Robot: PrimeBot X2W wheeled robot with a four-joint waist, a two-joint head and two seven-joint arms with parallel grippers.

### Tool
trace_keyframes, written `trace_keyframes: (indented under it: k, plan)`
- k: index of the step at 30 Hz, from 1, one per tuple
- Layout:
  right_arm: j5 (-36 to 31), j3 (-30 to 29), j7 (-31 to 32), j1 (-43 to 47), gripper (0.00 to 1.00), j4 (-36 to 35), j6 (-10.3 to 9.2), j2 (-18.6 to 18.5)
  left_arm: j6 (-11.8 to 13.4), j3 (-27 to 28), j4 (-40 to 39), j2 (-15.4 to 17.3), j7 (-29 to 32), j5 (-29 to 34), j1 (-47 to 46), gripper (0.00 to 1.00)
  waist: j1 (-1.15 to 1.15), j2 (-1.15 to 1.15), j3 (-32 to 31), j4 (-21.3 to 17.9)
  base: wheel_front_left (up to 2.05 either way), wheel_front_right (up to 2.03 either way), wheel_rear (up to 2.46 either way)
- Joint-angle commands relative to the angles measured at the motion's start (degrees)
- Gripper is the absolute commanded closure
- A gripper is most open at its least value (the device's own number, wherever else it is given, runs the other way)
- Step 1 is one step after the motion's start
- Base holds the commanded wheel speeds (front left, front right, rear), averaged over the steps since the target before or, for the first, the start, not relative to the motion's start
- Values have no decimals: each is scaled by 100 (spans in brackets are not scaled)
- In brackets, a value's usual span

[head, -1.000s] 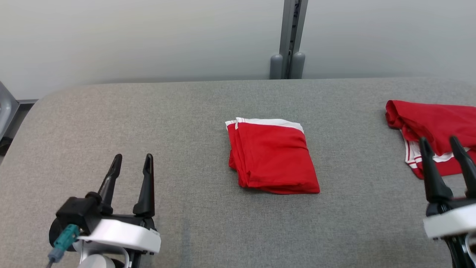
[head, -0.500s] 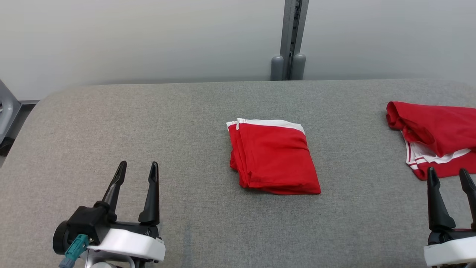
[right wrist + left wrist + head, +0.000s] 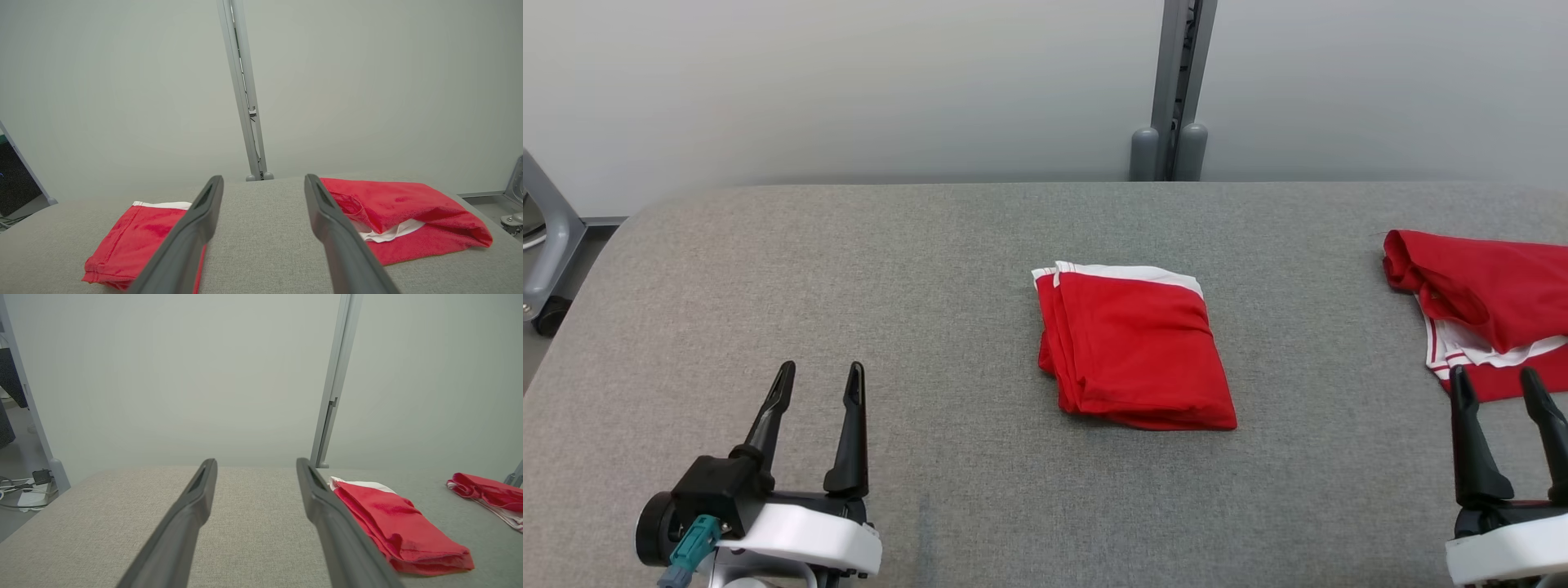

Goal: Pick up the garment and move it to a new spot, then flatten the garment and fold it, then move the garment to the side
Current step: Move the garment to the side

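While the table (image 3: 931, 269) is offering open room on its left half, the folded garment (image 3: 1135, 347) is lying mid-table, clear of every edge, a rumpled garment (image 3: 1486, 294) by the right edge. Left gripper (image 3: 818, 374) and right gripper (image 3: 1494, 377) are hovering near the front, jaws apart, empty.

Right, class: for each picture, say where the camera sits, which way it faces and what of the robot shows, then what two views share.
Head view: up on the robot, facing forward and down at the grey table; left gripper and right gripper, both open, at the bottom corners.
Left wrist view: low over the table, facing the wall along its own fingers; folded garment on the right.
Right wrist view: low, facing the wall between its fingers; crumpled garment on the right.
Shared: both wrist views show both garments.
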Motion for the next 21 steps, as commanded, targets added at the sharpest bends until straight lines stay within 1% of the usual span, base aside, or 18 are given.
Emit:
trace_keyframes:
  k: [1, 4, 7, 9, 10, 18, 19, 21]
  plan:
    - [-22, 32, 28, 5, 0, -35, 4, -21, 3, 48, 10, 5, -7, 31, 21, 0, 0, 0, 7, 15, 0, 0, 0]
    - [93, 126, 154, -176, 0, 74, 4, -54, -12, 55, 4, -21, -7, 45, -4, 0, 0, 0, 48, 52, 0, 0, 0]
    - [339, 387, 542, -488, 0, 455, 4, -153, -60, 25, 4, -54, -7, 62, -107, 0, 0, 0, 141, 143, 0, 0, 0]
    - [577, 539, 799, -860, 0, 755, 4, -242, -89, -5, 16, -78, -7, 66, -197, 0, 0, 0, 228, 247, 0, 0, 0]
    - [577, 539, 799, -860, 0, 755, 4, -242, -89, -5, 16, -78, -7, 66, -197, 0, 0, 0, 228, 247, 0, 0, 0]
    - [1601, 1088, 1711, -2348, 0, 2311, 4, -662, -205, -59, 111, -193, -7, 42, -459, 0, 0, 0, 589, 785, 0, 0, 0]
    - [1794, 1196, 2028, -2571, 0, 2728, 4, -730, -233, -52, 148, -226, -7, 44, -487, 0, 0, 0, 646, 928, 0, 0, 0]
    - [1970, 1257, 2280, -2797, 0, 3027, 4, -740, -267, -28, 170, -251, -7, 54, -537, 0, 0, 0, 690, 1050, 0, 0, 0]
